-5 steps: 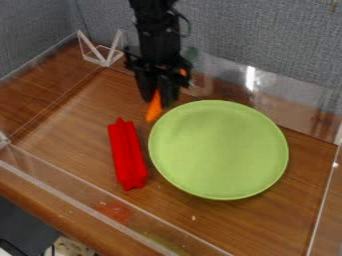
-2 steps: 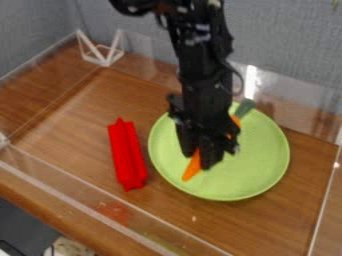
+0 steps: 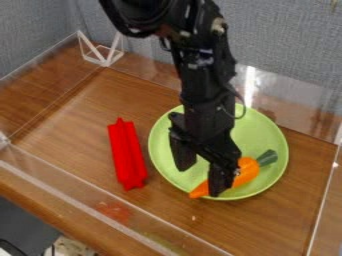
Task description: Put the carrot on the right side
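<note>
The carrot (image 3: 238, 175) lies on the front right part of the green plate (image 3: 261, 128), green stem end pointing back right and orange tip over the plate's front rim. Just left of and above it stands my gripper (image 3: 199, 176), hanging from the black arm. Its dark fingers (image 3: 218, 172) are spread apart, and the right one covers the carrot's middle. The jaws look open and the carrot rests on the plate, no longer pinched.
A long red ridged bar (image 3: 127, 153) lies on the wooden table left of the plate. A white wire rack (image 3: 96, 47) stands at the back left. Clear plastic walls (image 3: 287, 90) run around the table, with a low one along the front edge.
The arm carried the carrot from behind the plate's left rim to its front right. The jaws have since spread and the carrot now lies on the plate.
</note>
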Robot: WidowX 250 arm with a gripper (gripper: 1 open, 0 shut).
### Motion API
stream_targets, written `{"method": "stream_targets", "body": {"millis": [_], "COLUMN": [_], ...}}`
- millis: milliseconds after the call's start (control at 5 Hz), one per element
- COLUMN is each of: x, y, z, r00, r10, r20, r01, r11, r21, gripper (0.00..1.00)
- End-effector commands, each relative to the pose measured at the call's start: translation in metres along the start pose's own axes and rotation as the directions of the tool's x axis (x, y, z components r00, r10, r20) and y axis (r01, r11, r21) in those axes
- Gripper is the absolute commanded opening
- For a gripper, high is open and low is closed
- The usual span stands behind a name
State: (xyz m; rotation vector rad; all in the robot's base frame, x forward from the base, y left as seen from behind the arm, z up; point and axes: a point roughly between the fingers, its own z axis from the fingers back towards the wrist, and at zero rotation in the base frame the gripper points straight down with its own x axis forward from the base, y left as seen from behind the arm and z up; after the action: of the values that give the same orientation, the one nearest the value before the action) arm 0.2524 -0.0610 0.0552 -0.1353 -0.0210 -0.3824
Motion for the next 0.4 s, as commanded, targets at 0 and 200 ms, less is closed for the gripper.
{"method": "stream_targets", "body": {"millis": [0, 200], "x": [0.0120, 0.0119], "y": [0.0005, -0.0070], "z": [0.0094, 0.0002], "r00": [0.997, 0.995], "r10": [-0.016, -0.055], "r20": [0.077, 0.084], "r01": [0.013, 0.051], "r11": [0.999, 0.997], "r21": [0.038, 0.051], "gripper": [1.00, 1.00]}}
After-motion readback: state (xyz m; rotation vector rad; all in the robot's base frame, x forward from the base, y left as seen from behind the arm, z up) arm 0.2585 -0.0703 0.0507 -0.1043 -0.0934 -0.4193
